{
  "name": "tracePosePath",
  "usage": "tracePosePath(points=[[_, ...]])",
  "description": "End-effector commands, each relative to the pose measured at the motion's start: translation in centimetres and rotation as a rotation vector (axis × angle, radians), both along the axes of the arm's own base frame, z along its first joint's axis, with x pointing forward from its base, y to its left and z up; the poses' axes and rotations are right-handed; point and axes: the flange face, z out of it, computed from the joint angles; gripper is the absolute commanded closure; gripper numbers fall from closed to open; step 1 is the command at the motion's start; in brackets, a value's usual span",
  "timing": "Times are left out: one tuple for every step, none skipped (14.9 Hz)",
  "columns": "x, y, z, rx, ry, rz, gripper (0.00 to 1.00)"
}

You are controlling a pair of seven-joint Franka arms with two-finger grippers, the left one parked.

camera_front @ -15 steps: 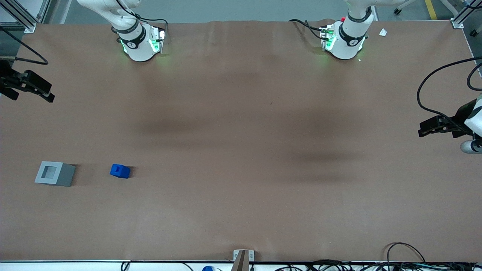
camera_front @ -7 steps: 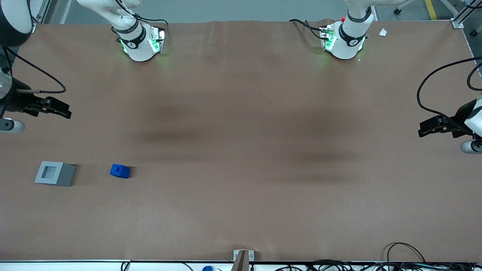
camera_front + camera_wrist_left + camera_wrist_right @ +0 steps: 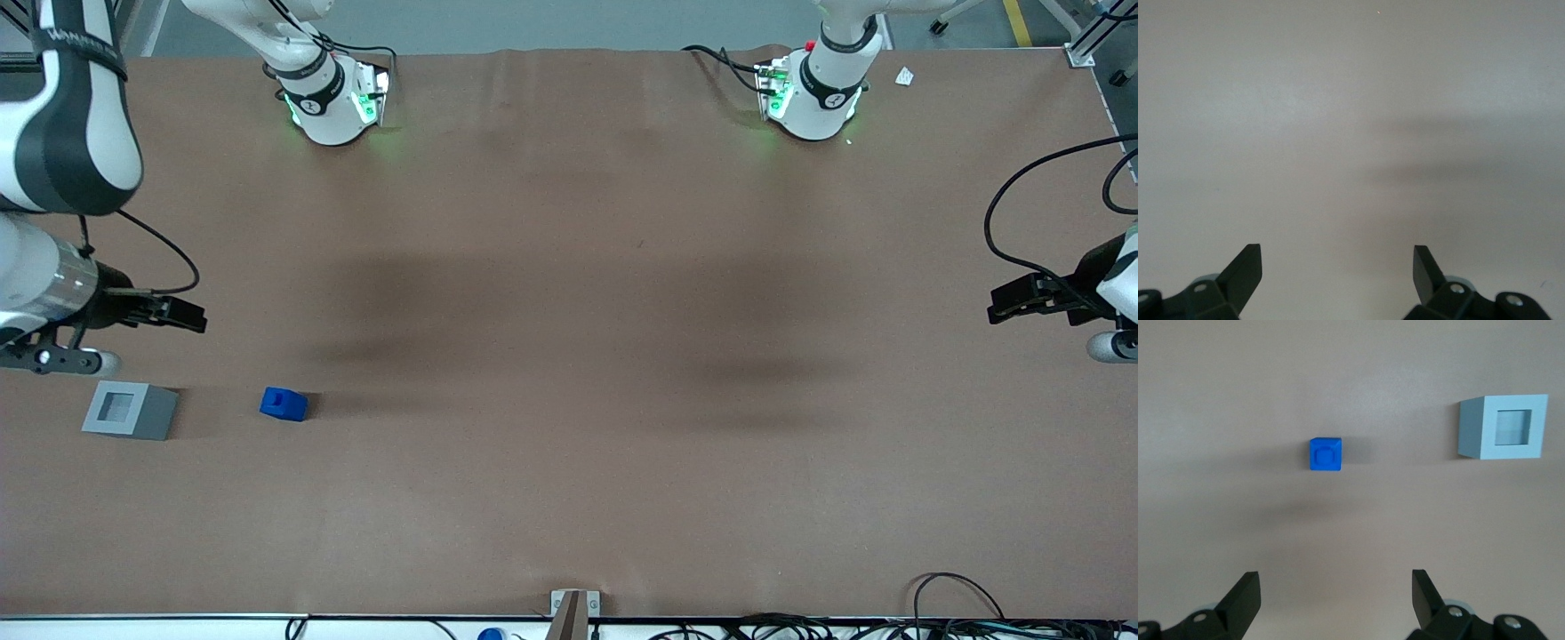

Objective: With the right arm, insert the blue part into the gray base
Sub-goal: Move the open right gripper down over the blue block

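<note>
Blue part [image 3: 284, 404] sits on the brown table [image 3: 569, 356], with the gray base [image 3: 130, 410] beside it, a little apart, toward the working arm's end. The right arm [image 3: 62, 178] carries its gripper [image 3: 182, 315] above the table, farther from the front camera than both pieces. In the wrist view the fingers [image 3: 1241, 597] stand wide apart, holding nothing, the blue part [image 3: 1325, 454] and gray base [image 3: 1502, 427] clear of them.

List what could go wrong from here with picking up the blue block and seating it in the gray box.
1. The open pincer is above the table, off the blue part; a misaligned descent could knock the small block away.
2. The gray base sits loose beside it, apart; contact might shift it.
3. The recess looks snug, so a tilted grasp may jam.
</note>
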Motion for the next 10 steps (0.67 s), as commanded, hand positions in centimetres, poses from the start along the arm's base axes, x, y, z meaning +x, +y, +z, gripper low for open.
tracePosePath(points=[[0.5, -1.0, -3.4, 0.010, 0.009, -0.014, 0.00], [1.0, -0.7, -4.5, 0.010, 0.002, -0.008, 0.00], [1.5, -0.7, -5.8, 0.011, -0.002, -0.007, 0.00], [2.0, -0.6, -7.2, 0.010, -0.003, -0.002, 0.00], [2.5, -0.4, -8.4, 0.012, -0.011, 0.002, 0.00], [2.8, -0.2, -9.8, 0.014, -0.014, 0.004, 0.00], [3.3, -0.2, -10.9, 0.014, -0.023, 0.005, 0.00], [3.5, -0.1, -11.8, 0.015, -0.031, 0.006, 0.00], [3.6, 0.0, -12.7, 0.015, -0.037, 0.008, 0.00], [3.6, 0.2, -13.4, 0.016, -0.055, 0.012, 0.00]])
